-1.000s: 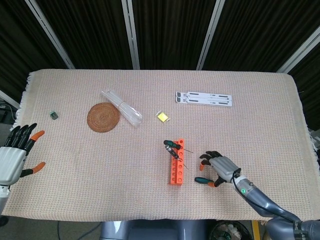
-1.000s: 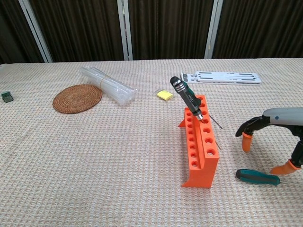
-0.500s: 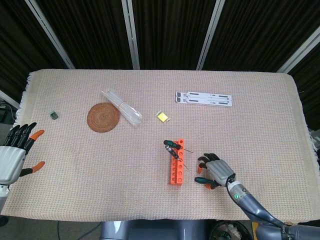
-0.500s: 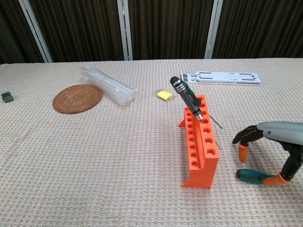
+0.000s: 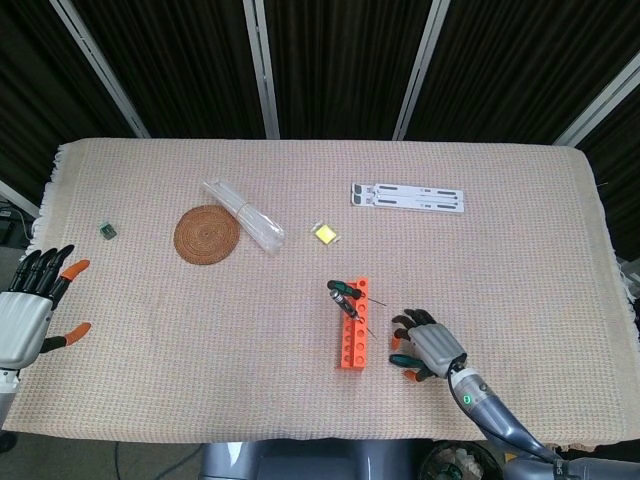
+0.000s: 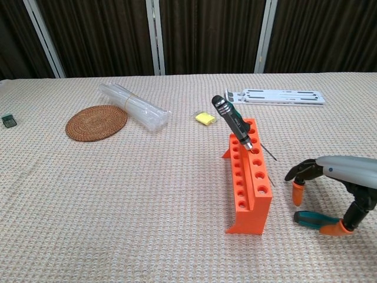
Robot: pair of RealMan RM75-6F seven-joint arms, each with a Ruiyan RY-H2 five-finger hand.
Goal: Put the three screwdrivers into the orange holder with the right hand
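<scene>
A green-handled screwdriver point(image 6: 311, 219) lies on the table point(image 6: 118, 194) beneath the right robot hand point(image 6: 330, 191), whose spread fingers arch over it, thumb tip touching the handle. The orange holder point(image 6: 250, 180) stands just beside the hand's fingertips, two screwdrivers point(image 6: 232, 122) already leaning in its far end. A firm pinch mid-handle, then tipping the shaft down, should serve best.

Just to the left of the right hand point(image 6: 336, 188) stands the orange holder point(image 6: 250, 183), a wall along that side, with a black-handled screwdriver point(image 6: 232, 122) leaning out of its far holes. A green-handled screwdriver point(image 6: 311, 219) lies under the fingers point(image 6: 298, 190). Beyond the hand, bare cloth point(image 5: 500, 260) runs to the white bracket point(image 5: 407, 197). The yellow block point(image 5: 326, 234), tube bundle point(image 5: 243, 216) and woven coaster point(image 5: 207, 234) sit well apart, past the holder
</scene>
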